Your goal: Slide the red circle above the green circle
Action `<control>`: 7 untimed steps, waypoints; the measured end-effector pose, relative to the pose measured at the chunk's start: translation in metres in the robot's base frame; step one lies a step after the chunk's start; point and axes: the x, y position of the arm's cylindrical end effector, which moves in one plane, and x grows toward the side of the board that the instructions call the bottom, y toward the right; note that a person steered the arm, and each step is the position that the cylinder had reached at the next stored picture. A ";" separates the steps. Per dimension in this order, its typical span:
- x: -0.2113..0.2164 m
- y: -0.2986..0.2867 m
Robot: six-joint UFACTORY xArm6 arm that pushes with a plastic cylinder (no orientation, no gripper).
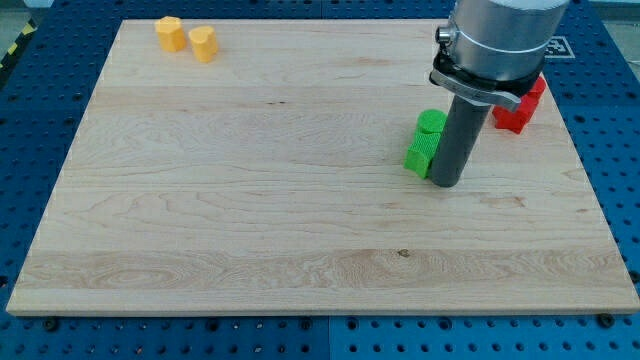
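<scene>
Two green blocks touch each other right of the board's middle. The upper one (pixel 432 122) has a rounded top and looks like the green circle. The lower one (pixel 421 153) is more angular. My tip (pixel 446 185) rests on the board just right of the lower green block, touching or nearly touching it. Red blocks (pixel 519 108) sit at the view's right, partly hidden behind the arm's grey body. I cannot make out which red piece is the circle.
Two yellow blocks sit near the view's top left: one (pixel 170 33) is roundish and one (pixel 203 44) looks heart-shaped. The wooden board (pixel 250 200) lies on a blue perforated table. The board's right edge runs close to the red blocks.
</scene>
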 end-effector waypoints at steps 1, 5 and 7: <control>-0.001 -0.008; 0.000 0.068; -0.058 0.186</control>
